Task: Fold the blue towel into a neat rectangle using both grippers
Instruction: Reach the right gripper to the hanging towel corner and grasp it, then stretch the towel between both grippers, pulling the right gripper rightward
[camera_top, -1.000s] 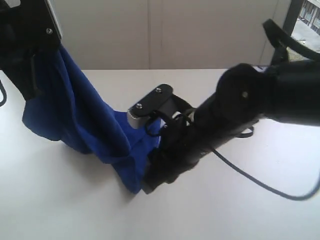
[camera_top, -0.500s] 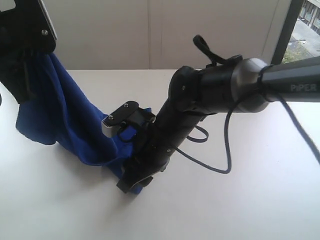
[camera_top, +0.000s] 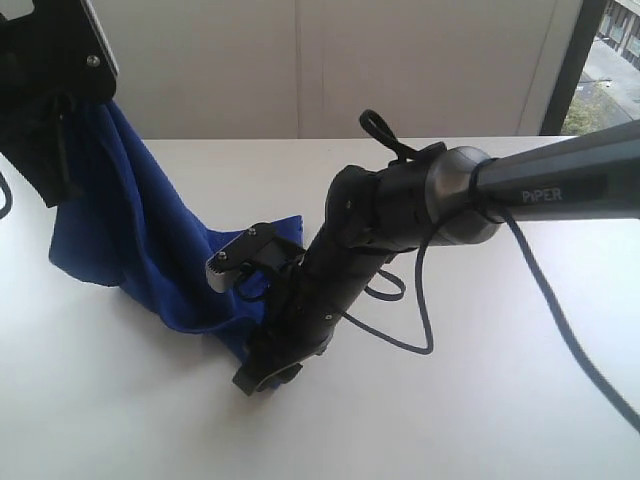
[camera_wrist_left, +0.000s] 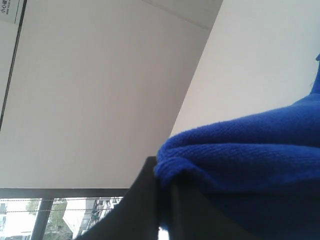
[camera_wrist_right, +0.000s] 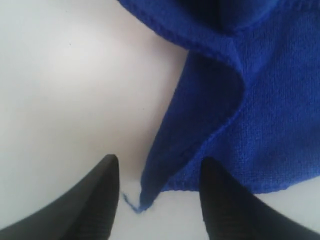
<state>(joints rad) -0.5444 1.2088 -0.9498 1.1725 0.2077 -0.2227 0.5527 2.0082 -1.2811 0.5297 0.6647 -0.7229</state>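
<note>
So the right gripper (camera_wrist_right: 160, 162) has its fingers spread wide with nothing pinched. It's down low at the blue towel (camera_wrist_right: 260, 115)'s bottom corner, which lies between the two tips on the white table (camera_wrist_right: 60, 75). A little loose thread (camera_wrist_right: 131, 202) pokes out of that corner, and the hemmed edge runs up from it into a soft fold. The left gripper (camera_wrist_left: 162, 182) is clamped tight on the towel's upper edge, holding it high over the table's left side so the cloth drapes down diagonally. Lots of bare tabletop shows right of and in front of the right arm (camera_top: 420, 200).
</note>
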